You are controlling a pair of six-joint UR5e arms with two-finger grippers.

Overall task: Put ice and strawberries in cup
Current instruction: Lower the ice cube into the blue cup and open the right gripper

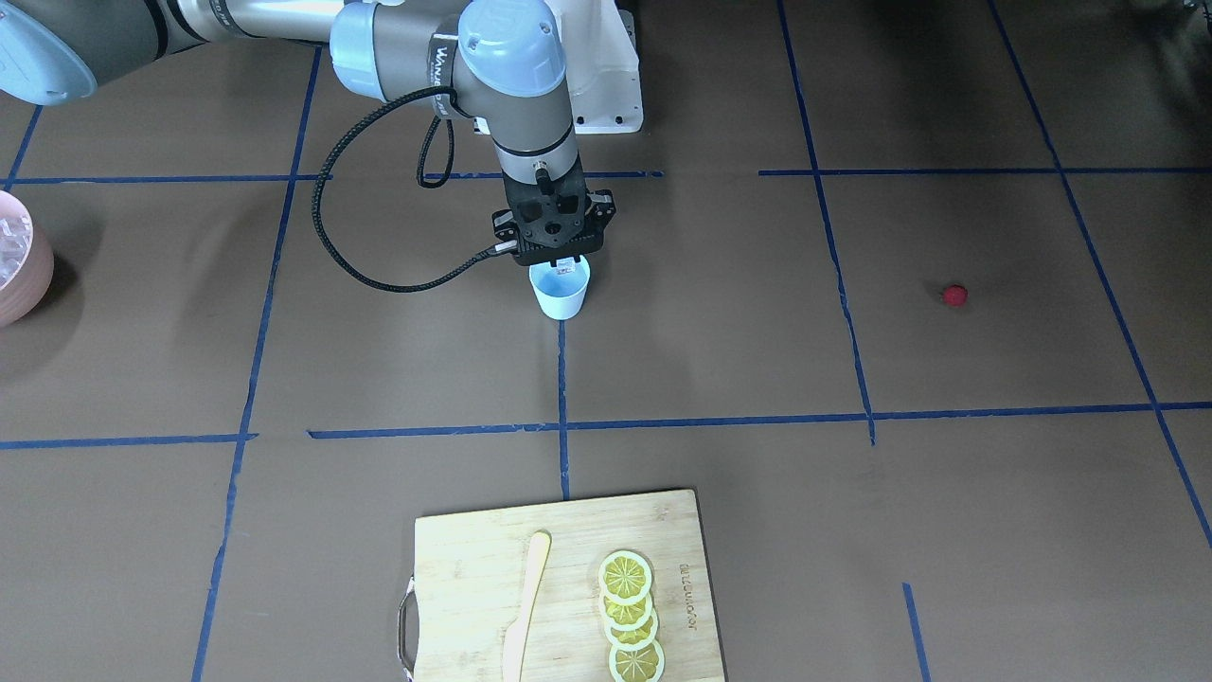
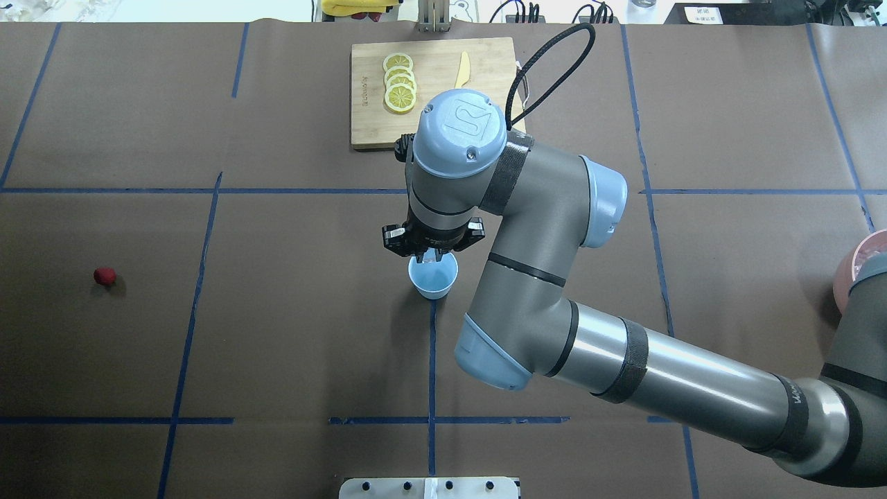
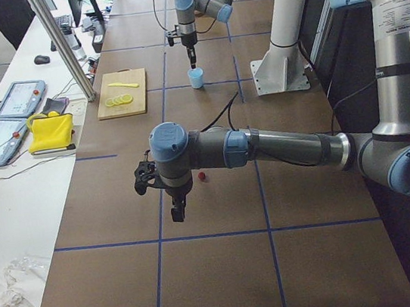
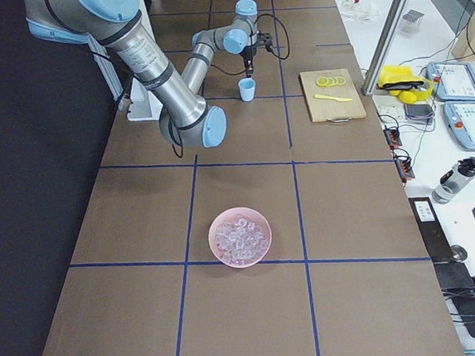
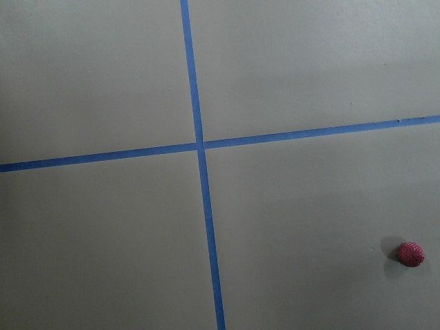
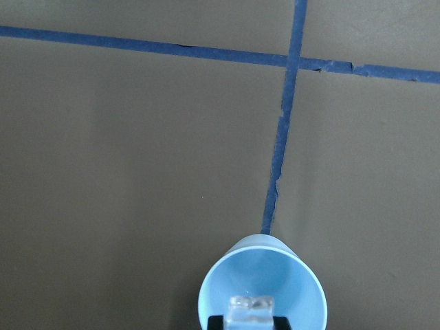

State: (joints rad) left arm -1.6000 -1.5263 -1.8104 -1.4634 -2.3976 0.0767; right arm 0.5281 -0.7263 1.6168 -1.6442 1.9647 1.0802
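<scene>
Ice cube (image 6: 251, 306) pinched in right pincer (image 6: 251, 323) above cup (image 6: 223, 282), pincer cropped at frame edge, left pincer (image 3: 177, 212) state unclear

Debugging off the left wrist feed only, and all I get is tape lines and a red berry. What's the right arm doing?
Observer: The right gripper is directly over the cup, pinching an ice cube just above its mouth.
Operator: Any ice left to fetch after that one?
Observer: Yes. The pink bowl, far out on the robot's right side, holds a heap of ice.
Operator: Can't see my own gripper. Is it on the berry?
Observer: No. In the exterior left view the left gripper hangs near the strawberry without touching it. I can't tell whether it's open or shut.
</scene>
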